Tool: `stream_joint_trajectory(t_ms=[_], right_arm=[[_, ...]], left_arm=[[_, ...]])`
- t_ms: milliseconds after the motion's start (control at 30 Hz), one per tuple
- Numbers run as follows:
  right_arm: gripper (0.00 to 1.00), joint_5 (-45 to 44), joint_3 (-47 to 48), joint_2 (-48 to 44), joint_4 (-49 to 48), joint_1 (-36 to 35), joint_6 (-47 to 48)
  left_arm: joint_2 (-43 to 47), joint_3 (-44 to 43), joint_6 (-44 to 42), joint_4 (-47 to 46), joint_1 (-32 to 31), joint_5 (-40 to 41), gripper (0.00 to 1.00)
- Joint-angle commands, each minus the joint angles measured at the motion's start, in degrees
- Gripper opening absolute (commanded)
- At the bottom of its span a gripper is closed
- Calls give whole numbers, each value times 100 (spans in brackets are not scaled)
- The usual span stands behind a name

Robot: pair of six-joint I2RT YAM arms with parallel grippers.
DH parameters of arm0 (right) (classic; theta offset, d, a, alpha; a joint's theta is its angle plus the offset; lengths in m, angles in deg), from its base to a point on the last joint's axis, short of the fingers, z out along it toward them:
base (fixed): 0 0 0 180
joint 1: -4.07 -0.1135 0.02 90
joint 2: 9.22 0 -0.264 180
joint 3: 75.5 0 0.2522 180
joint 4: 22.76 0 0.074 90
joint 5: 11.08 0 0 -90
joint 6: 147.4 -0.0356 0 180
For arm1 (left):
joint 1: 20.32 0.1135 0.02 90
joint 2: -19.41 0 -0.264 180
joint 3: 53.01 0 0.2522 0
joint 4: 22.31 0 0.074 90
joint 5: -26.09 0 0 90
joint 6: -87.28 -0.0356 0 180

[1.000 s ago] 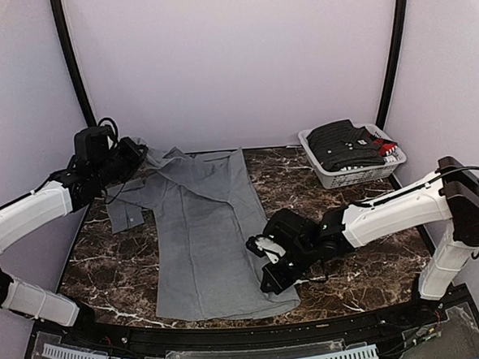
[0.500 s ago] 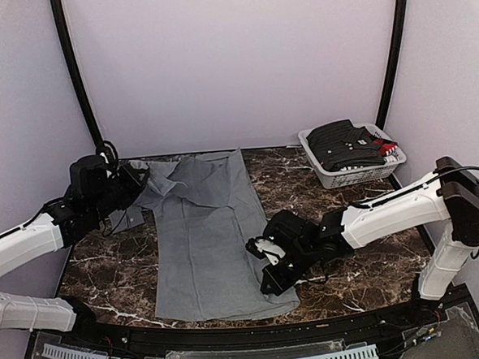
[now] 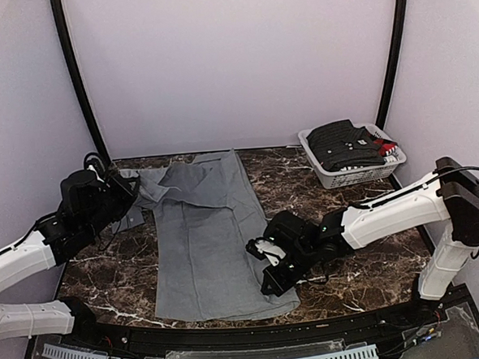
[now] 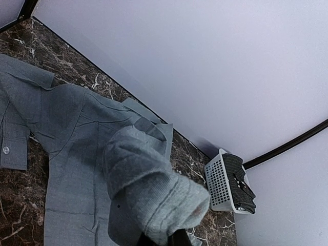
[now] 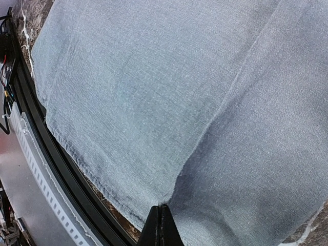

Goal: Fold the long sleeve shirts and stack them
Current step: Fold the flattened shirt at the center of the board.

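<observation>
Pale lilac walls [image 3: 232, 66] enclose a dark marbled desk [image 3: 356, 221]. At far left, the left tool [image 3: 125, 189] is clamped on a bunched sleeve of the grey shirt [image 3: 199, 247], which lies spread lengthwise mid-desk. The right tool [image 3: 268, 285] pinches the shirt's near right hem. A white basket [image 3: 337, 176] of dark clothes [image 3: 347, 144] sits far right.

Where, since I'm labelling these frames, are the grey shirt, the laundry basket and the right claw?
grey shirt [image 3: 202, 251], top external view, middle of the flat body panel.
laundry basket [image 3: 349, 175], top external view, its white near wall.
right claw [image 5: 160, 220], right wrist view, shut fingertips at the shirt's hem.
</observation>
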Motion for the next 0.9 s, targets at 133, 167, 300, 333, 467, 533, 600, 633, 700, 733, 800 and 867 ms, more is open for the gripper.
stream_joint_trajectory(t_ms=[133,167,300,333,467,533,600,633,700,733,800,867], right_arm=[[1,71,-33,33,-140,-48,63],[3,71,-28,26,-144,-42,69],[16,77,25,-101,-223,-43,79],[21,38,45,-164,-239,-39,75],[34,-224,130,-569,-288,136,62],[37,-438,144,-812,-295,327,64],[40,-682,169,-1057,-291,603,52],[40,-796,174,-1172,-289,753,24],[42,-990,188,-1373,-312,1023,-22],[43,-1079,178,-1453,-339,1174,-30],[44,-1148,169,-1575,-422,1364,-5],[45,-1149,175,-1602,-503,1517,44]], left_arm=[[135,419,252,-105,-121,43,0],[120,429,251,-126,-118,38,0],[-87,378,2,-357,-123,-143,0],[-146,310,-32,-389,-123,-289,0],[-750,66,-177,-731,-123,-974,0],[-1076,-110,-192,-891,-123,-1400,0],[-1422,-272,-135,-1117,-140,-1903,0],[-1547,-320,-94,-1199,-154,-2229,0],[-1967,-579,-14,-1390,-212,-2762,0],[-2273,-667,13,-1401,-291,-2903,0],[-2703,-895,107,-1467,-509,-3241,0],[-3156,-1107,348,-1531,-753,-3548,0]])
